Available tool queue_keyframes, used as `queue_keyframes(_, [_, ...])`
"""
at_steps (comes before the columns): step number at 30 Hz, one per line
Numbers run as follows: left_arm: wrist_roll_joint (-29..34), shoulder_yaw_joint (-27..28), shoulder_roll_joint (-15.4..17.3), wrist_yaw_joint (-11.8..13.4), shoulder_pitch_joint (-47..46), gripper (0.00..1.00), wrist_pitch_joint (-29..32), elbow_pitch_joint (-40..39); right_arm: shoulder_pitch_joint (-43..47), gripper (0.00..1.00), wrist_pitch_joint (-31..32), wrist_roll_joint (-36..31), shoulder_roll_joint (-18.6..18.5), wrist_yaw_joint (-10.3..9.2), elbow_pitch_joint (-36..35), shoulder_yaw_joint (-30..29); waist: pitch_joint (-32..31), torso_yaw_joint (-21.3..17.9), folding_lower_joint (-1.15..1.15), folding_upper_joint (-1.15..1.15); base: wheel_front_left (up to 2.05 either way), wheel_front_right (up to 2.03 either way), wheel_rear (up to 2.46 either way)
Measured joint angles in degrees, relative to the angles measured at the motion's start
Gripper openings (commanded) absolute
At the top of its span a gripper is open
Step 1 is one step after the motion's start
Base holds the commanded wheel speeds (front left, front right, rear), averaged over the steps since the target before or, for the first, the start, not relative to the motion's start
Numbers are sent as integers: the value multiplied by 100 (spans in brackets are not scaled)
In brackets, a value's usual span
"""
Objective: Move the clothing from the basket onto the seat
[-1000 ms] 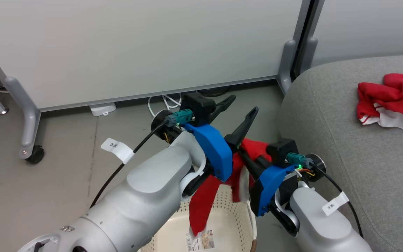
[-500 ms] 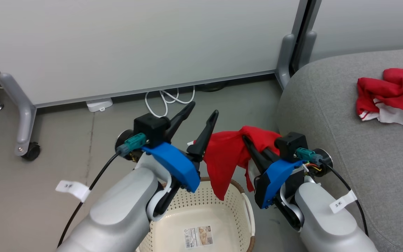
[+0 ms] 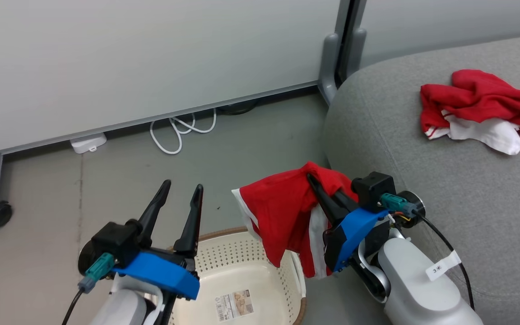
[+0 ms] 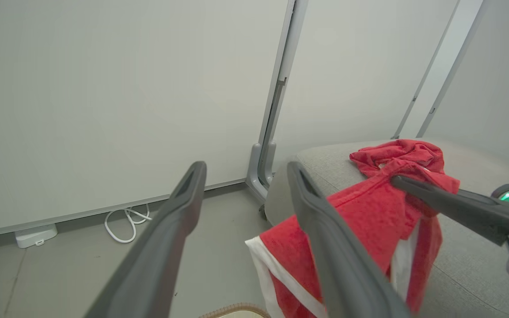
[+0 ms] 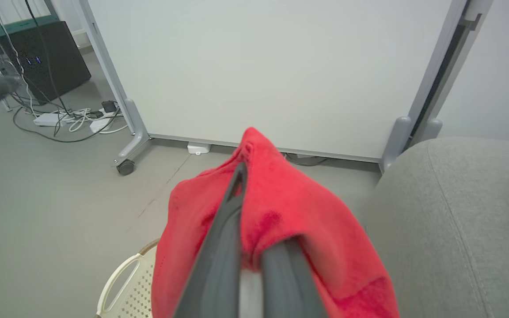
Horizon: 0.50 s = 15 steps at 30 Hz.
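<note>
Right tool (image 3: 310, 178): fingers pinched shut on a red garment (image 3: 278, 212), gripping it at a bunched fold near its top. The cloth hung free in the air, draping over the right rim of the basket (image 3: 242, 253), between the basket and the rounded edge of the seat (image 3: 422, 189). I could not tell whether its lower hem touched the rim.

Left tool (image 3: 182, 186): fingers moderately apart and holding nothing, above the basket's left rim.

The basket stood on the floor just beside the seat, with only the printed label showing on its base. A second red garment (image 3: 476, 106) lay crumpled on the seat, well in from the edge nearest the basket.

Judged step: carrying the last garment across.

Next move likely needs the right tool taken over the seat's edge, high enough that the trailing hem clears it, then opened.
</note>
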Motion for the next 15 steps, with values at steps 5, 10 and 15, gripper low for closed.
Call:
queue_keyframes(5, [376,590,-47,-57,576,100,0,-191,26,0,14,-5,0,1,-111,-1,57,-290,0,0,0,0,0])
queue_keyframes(10, [705,1066,-104,-40,958,100,0,-303,59,0,29,-3,0,0,-197,-15,114,-624,0,0,0,0,0])
queue_keyframes(15, [996,1270,-178,-116,1096,100,0,-344,85,0,26,1,0,0,-260,-63,182,-955,0,0,0,0,0])
